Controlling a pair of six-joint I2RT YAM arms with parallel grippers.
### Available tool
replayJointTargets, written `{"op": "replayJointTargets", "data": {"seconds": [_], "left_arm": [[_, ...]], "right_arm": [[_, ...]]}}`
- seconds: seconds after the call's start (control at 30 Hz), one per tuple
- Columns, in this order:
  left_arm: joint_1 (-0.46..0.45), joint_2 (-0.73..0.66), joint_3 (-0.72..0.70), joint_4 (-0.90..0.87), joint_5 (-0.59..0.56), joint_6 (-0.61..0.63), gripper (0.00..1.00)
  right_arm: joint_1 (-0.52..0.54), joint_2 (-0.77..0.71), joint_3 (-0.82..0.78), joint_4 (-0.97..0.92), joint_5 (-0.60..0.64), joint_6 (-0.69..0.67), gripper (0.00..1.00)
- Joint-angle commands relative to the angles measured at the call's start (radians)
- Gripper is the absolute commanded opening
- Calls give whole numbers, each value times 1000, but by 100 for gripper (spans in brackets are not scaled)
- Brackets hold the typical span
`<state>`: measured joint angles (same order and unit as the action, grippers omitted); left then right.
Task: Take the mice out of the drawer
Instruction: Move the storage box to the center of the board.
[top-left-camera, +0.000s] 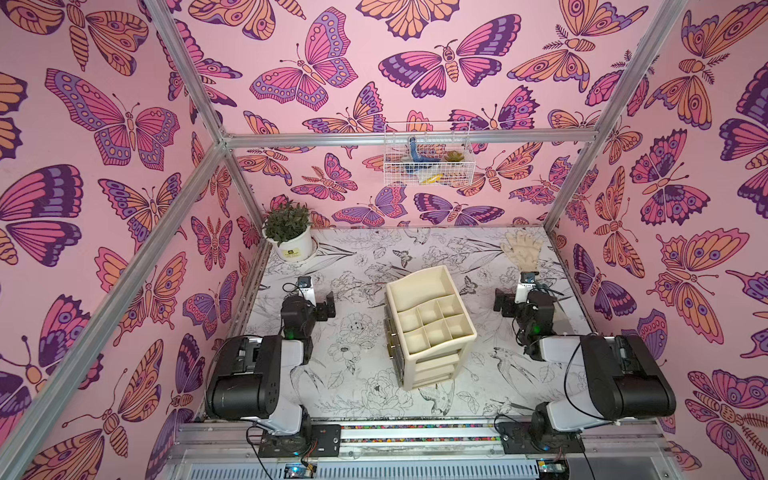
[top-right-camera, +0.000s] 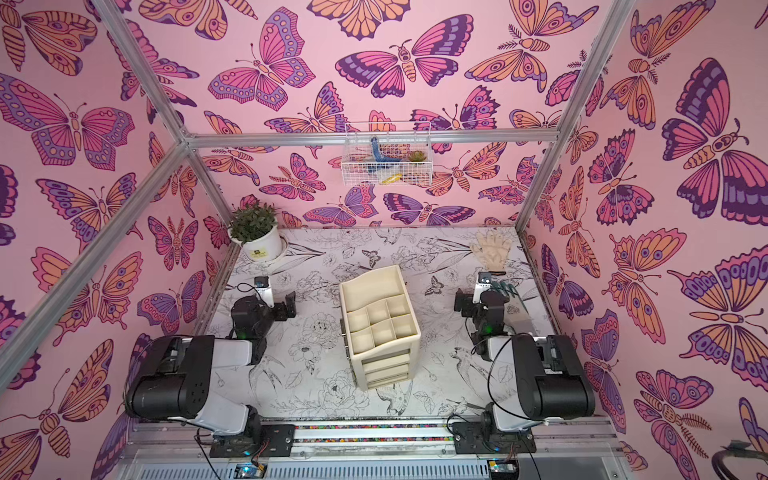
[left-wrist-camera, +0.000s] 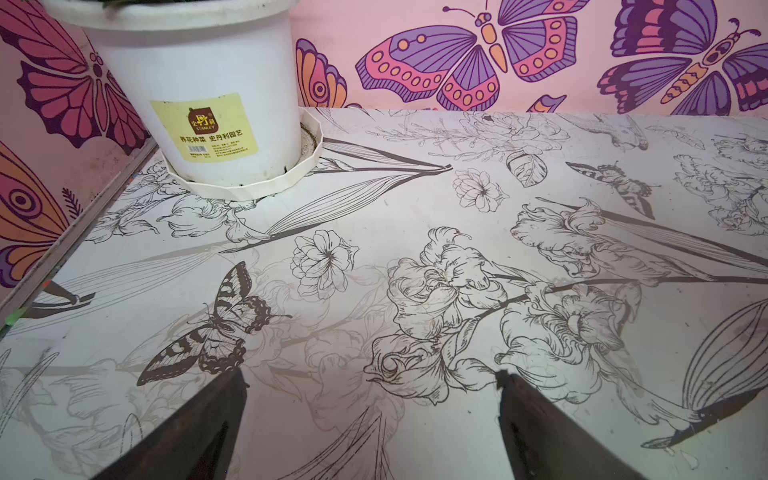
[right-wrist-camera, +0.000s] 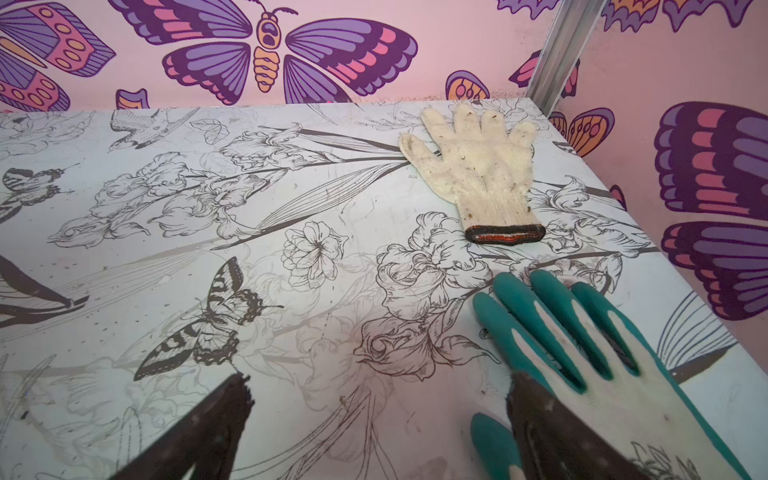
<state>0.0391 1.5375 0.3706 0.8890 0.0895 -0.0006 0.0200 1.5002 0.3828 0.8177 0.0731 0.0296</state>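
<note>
A cream drawer unit stands mid-table, with open compartments on top and a stack of drawers on its left face; all of them look shut. The mice are hidden from every view. My left gripper hovers left of the unit, open, with only bare table between its fingers. My right gripper hovers right of the unit, also open and holding nothing. Both point toward the back wall, away from the drawers.
A white plant pot sits in the back left corner. A cream knit glove lies at the back right. A teal-and-white glove lies under the right gripper's outer finger. A wire basket hangs on the back wall.
</note>
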Motion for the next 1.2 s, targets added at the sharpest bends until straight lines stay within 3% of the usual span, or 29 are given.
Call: {"op": "replayJointTargets", "data": {"seconds": [0.0, 0.73, 1.0, 1.07, 1.1, 1.17], "left_arm": [[1, 1, 2, -4, 9, 10, 99], [-10, 0, 1, -1, -14, 17, 99], [4, -7, 7, -14, 29, 17, 100], [-1, -61, 43, -131, 48, 31, 100], [-1, -107, 96, -294, 31, 20, 100], [-10, -160, 172, -445, 17, 11, 100]], "right_arm": [[-20, 7, 19, -6, -43, 18, 99], [-20, 8, 21, -10, -44, 19, 99], [-20, 5, 21, -3, -40, 16, 99], [-11, -18, 32, -21, -37, -1, 99], [5, -54, 47, -77, 5, -5, 99], [32, -144, 92, -241, 62, -8, 99]]}}
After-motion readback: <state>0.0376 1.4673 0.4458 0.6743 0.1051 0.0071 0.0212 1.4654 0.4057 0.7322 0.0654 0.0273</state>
